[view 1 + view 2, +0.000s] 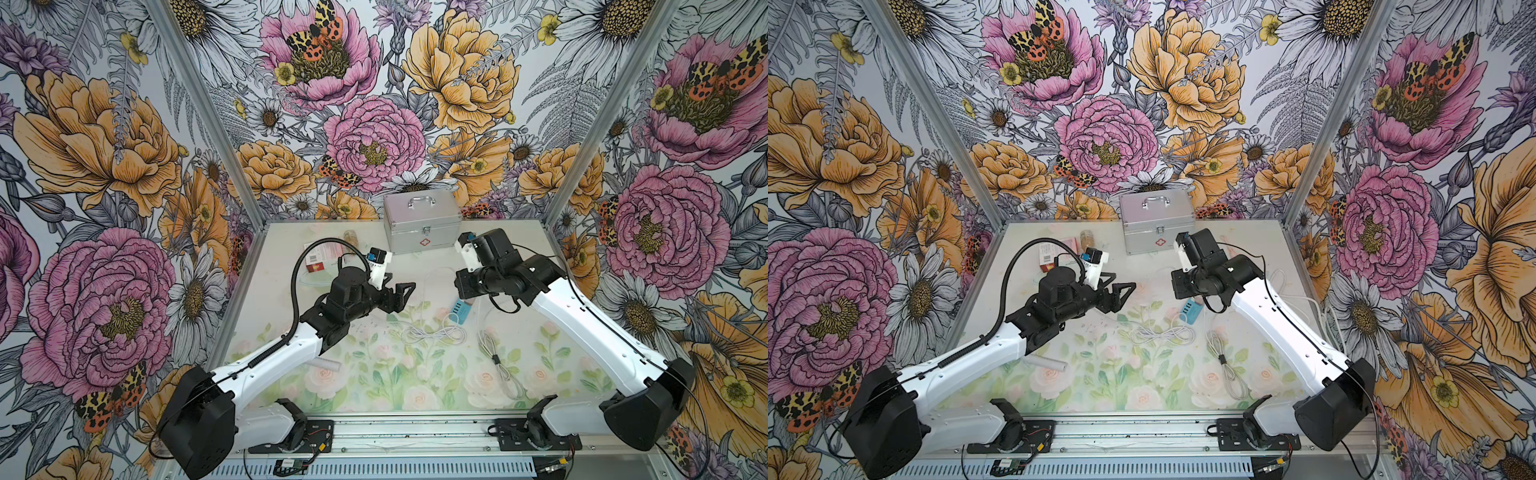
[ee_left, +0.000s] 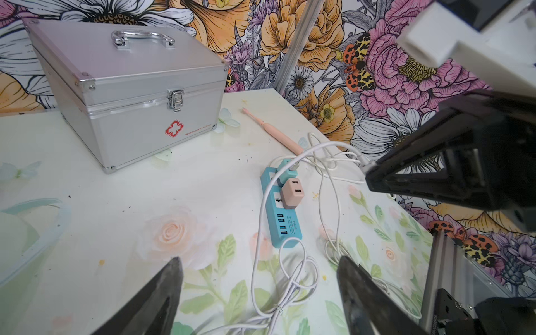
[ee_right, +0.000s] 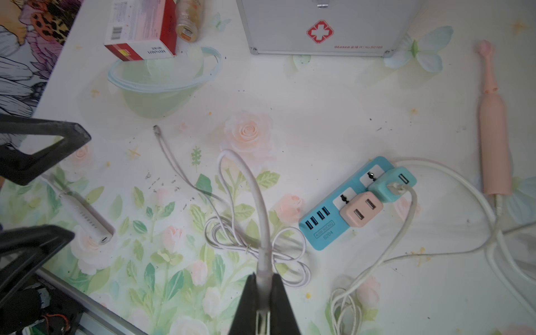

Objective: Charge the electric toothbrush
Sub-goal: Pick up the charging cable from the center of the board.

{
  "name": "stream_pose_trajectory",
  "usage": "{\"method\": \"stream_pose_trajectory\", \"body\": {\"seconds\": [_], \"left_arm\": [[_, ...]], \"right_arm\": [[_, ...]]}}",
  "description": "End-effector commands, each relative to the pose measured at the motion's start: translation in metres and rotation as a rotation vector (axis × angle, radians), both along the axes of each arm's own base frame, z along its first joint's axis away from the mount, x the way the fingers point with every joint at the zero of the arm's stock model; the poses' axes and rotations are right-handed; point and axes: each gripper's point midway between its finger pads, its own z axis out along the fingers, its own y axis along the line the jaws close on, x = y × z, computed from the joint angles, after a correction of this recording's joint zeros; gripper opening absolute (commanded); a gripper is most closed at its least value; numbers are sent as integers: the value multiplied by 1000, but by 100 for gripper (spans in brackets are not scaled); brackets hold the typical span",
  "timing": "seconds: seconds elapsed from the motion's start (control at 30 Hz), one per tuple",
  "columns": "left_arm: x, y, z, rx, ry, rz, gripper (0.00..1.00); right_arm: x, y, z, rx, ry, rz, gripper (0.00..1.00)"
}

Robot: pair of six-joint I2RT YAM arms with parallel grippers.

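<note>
Floral wallpaper walls in a rose-printed worktop where two robot arms face each other over two toothbrushes. One slim white electric toothbrush lies at the front left, partly hidden by the left arm in both top views. One pink electric toothbrush lies at the far right, near the single silver aluminium first-aid case. Between the arms sits one blue power strip carrying two adapters: one teal USB adapter with a white lead plugged in, and one pink USB adapter. One tied white cable coil lies mid-worktop, and a second coil lies nearer the right arm. The right tool is clamped on the end of a thick white cable. The left tool hangs above the worktop, jaws spread, gripping nothing.
</note>
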Motion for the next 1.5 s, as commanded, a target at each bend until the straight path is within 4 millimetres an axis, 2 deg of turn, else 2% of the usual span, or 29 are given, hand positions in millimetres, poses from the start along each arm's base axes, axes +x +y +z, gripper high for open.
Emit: {"method": "stream_pose_trajectory", "body": {"seconds": [0.0, 0.07, 0.27, 0.4, 0.5, 0.77, 0.87, 0.97, 1.1, 1.2, 1.3, 1.47], "left_arm": [[1, -12, 27, -10, -106, -90, 81], [2, -20, 22, 6, -118, -129, 80], [23, -38, 3, -2, -92, -126, 78], [38, -45, -13, -8, -69, -100, 74], [41, -51, -28, -33, -46, -121, 72], [47, -67, -58, -55, 3, -148, 57], [50, -62, -56, -74, -21, -124, 49], [51, -67, -58, -94, -27, -143, 36], [53, -71, -61, -104, -44, -155, 31], [53, -66, -54, -109, -83, -155, 19], [49, -58, -47, -86, -115, -147, 2], [42, -42, -34, 69, -129, -133, 0]], "right_arm": [[-9, 18, 21, 178, -46, 157, 0], [-11, 19, 23, 224, -40, 183, 0], [-17, 31, 22, 306, -8, 228, 0], [-21, 30, 15, 307, 3, 229, 0], [-24, 28, 16, 312, -2, 229, 0], [-22, 24, 12, 325, 9, 202, 0], [-21, 23, 9, 325, 9, 195, 0], [-20, 25, 7, 335, 22, 195, 0], [-20, 25, 5, 338, 27, 196, 0], [-20, 21, 2, 327, 26, 179, 0], [-18, 17, -5, 308, 32, 160, 0], [-12, 19, -19, 296, 68, 148, 0]]}}
